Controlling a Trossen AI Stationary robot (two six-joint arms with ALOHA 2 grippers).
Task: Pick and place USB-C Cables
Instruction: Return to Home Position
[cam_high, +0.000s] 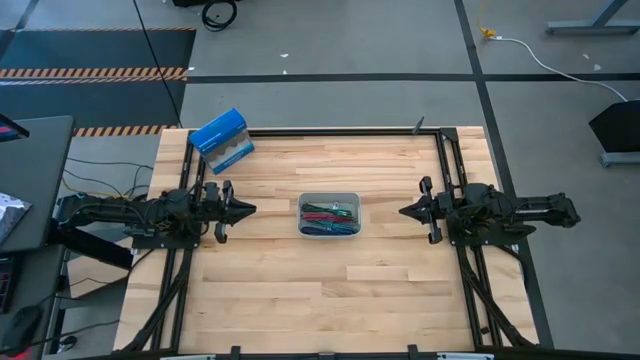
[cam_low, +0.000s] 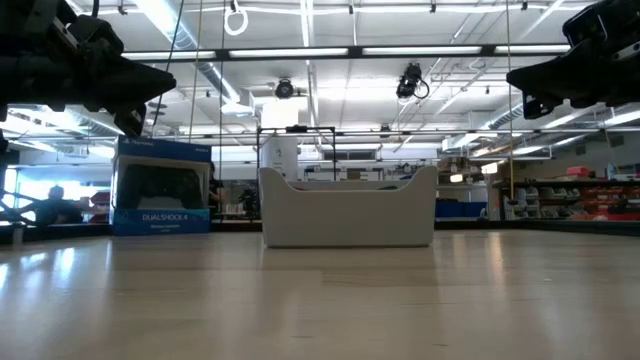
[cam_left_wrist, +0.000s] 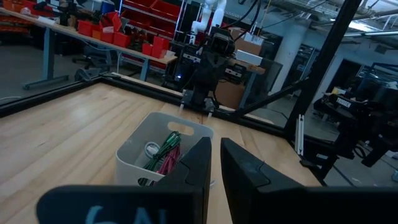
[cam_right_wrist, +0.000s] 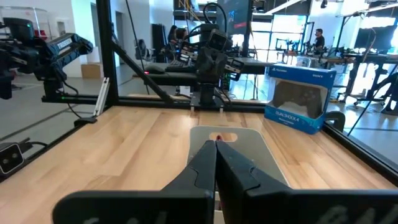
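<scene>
The USB-C cables (cam_high: 328, 214) lie bundled in a clear grey tray (cam_high: 303, 200) at the table's middle; green, maroon, teal and blue strands show. In the left wrist view, green and maroon coils (cam_left_wrist: 164, 153) rest against the tray's inner wall. The tray wall (cam_low: 347, 212) hides them in the low view. My left gripper (cam_high: 250, 209) hovers left of the tray, pointing at it, with only a thin slit between its fingers (cam_left_wrist: 214, 149). My right gripper (cam_high: 403, 211) hovers right of the tray, shut (cam_right_wrist: 216, 144). Both are raised above the table and hold nothing.
A blue controller box (cam_high: 222, 140) stands near the table's far left corner and also shows in the low view (cam_low: 162, 187). A black metal frame (cam_high: 440, 140) runs along the far and side edges. Bare wood lies on every side of the tray.
</scene>
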